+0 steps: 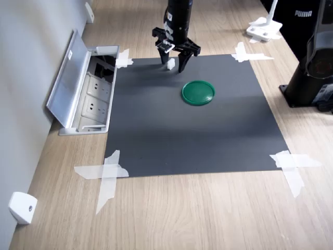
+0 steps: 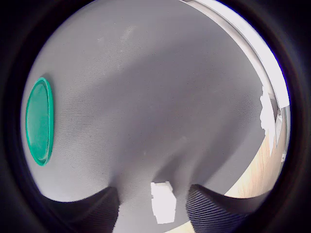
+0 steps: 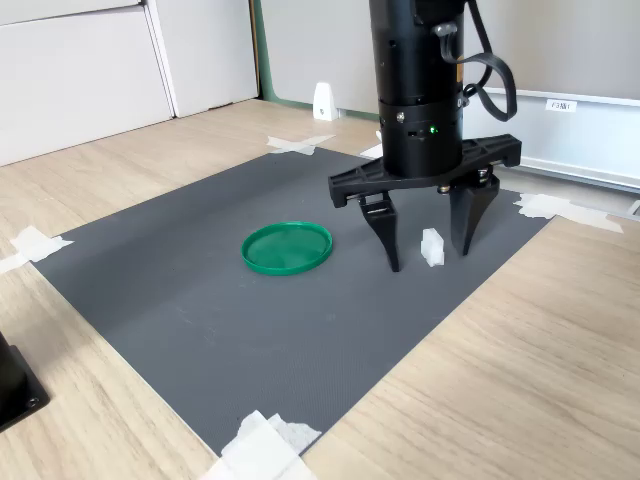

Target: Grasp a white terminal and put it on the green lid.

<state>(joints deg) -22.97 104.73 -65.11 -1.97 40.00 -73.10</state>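
The white terminal [image 1: 170, 63] [image 3: 432, 247] [image 2: 163, 202] is a tiny white block standing on the dark mat, near the mat's far edge in the first exterior view. My gripper [image 1: 173, 66] [image 3: 428, 258] [image 2: 153, 208] points straight down over it, open, with one finger on each side of the block and a gap to each. The fingertips reach down to about the mat. The green lid [image 1: 198, 92] [image 3: 287, 247] [image 2: 39, 121] lies flat on the mat a short way off, to the second exterior view's left of the gripper.
The dark mat [image 1: 192, 130] is taped at its corners to a wooden table. An open tabletop socket box [image 1: 86, 94] with a raised metal flap borders the mat on the first exterior view's left. A black robot base [image 1: 315, 67] stands on the first exterior view's right.
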